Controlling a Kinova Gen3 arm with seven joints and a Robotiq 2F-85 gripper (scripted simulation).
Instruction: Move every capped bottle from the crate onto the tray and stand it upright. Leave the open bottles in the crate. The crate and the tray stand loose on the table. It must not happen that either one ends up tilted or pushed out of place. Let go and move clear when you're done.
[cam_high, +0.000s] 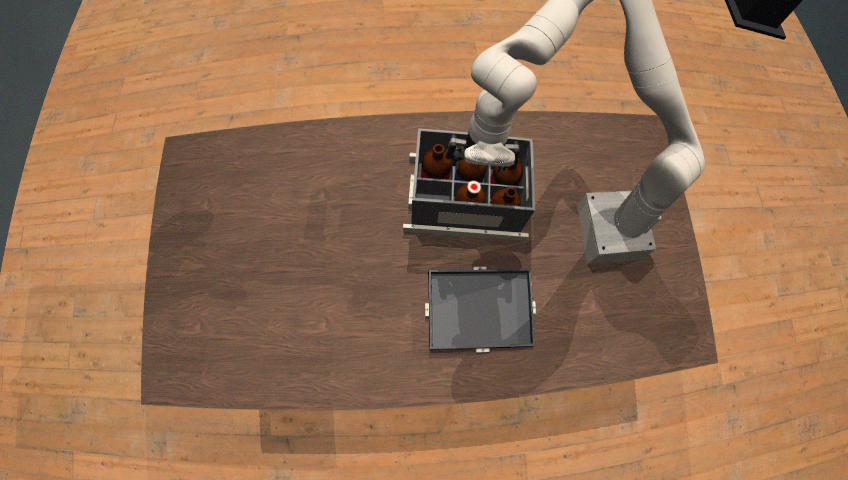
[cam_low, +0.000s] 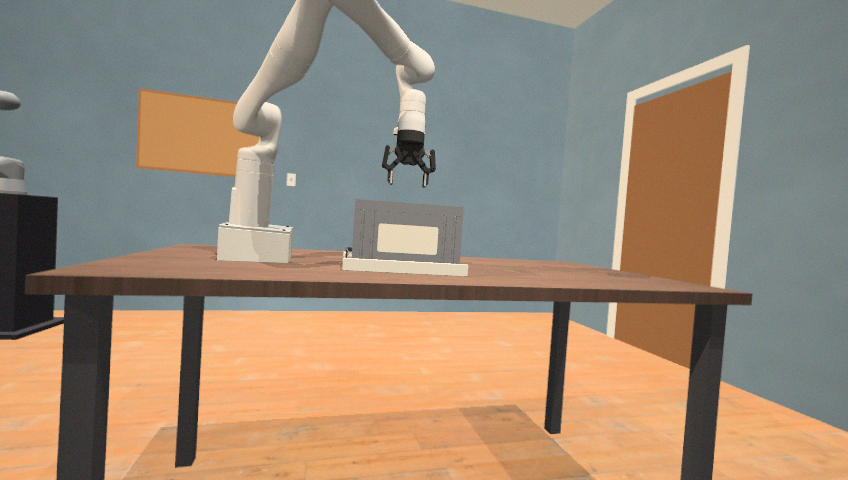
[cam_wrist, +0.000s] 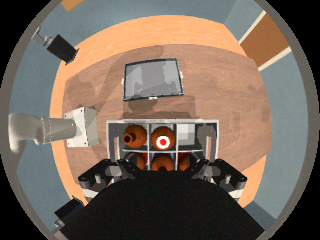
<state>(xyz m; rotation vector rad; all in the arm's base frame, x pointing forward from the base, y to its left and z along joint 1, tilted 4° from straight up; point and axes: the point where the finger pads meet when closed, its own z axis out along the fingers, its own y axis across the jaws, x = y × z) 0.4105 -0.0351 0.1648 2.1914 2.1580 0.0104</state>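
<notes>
— How does the black two-finger gripper (cam_low: 407, 176) stand?

— Spread to its full width, with nothing between the fingers and nothing touched. It hangs above the dark grey compartmented crate (cam_low: 407, 231), clear of the rim, fingers pointing straight down.

— And the bottles?

— The brown glass bottle with the white-and-red cap (cam_high: 473, 187) stands upright in the crate's middle compartment of the near row, just forward of the gripper toward the flat grey square tray (cam_high: 480, 309). The open brown glass bottles (cam_high: 436, 159) stand around it: one off to the gripper's side in the far row, one almost straight beneath the wrist, and others in the end cells on the opposite side. The tray lies well beyond the crate from the gripper, apart from it on the brown wooden table (cam_high: 267, 285).

— What does each camera add?

— From the exterior view only the crate's blank wall with its pale label shows; the bottles are hidden, but the gap between fingertips and crate is plain. The top view shows the compartments and the cap, though the white wrist covers the gripper. In the wrist view the cap (cam_wrist: 162, 140) lies just ahead of the spread fingers, the tray (cam_wrist: 152, 79) further on.

— The arm?

— The white jointed arm (cam_low: 261, 118) rises from its pale block base, arches high over the table and drops the last link vertically.
</notes>
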